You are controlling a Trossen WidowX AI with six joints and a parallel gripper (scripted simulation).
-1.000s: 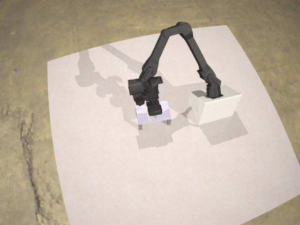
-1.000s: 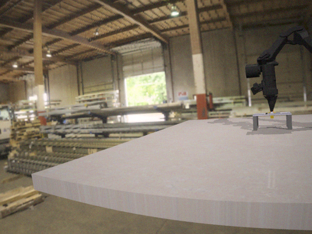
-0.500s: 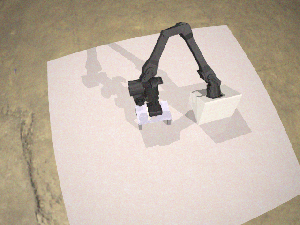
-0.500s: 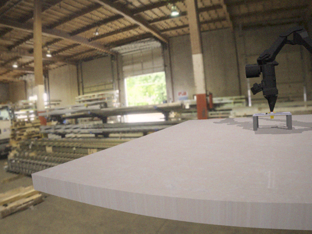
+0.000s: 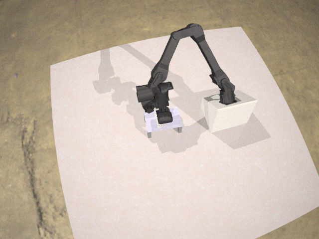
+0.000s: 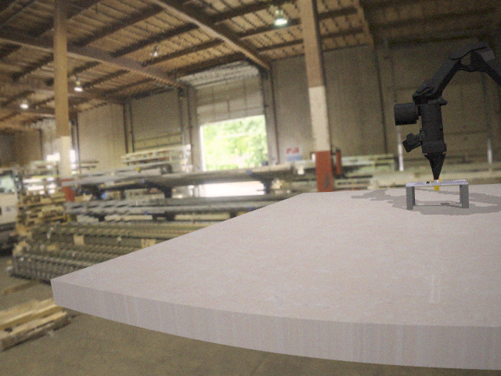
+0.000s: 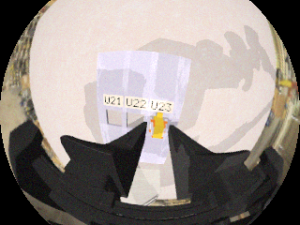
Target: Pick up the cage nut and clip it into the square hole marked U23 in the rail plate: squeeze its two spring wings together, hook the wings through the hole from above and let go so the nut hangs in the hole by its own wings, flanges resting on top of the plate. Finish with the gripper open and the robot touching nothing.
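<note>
Gripper [image 5: 164, 120] [image 6: 436, 178] [image 7: 157, 127] partly open; fingertips flank the yellow-orange cage nut [image 6: 436, 187] [image 7: 158, 127], narrow gaps visible, no grip. Nut sits at U23 in the rail plate [image 5: 176, 121] [image 6: 445, 183] [image 7: 110, 63], yellow part showing below it; full seating cannot be told. Top view: plate nearer desk's upper edge than lower, between upper corners; pale block [image 5: 232, 118] toward right edge. Arm [image 5: 168, 52] [image 6: 447, 77] arched, tool pointing down.
</note>
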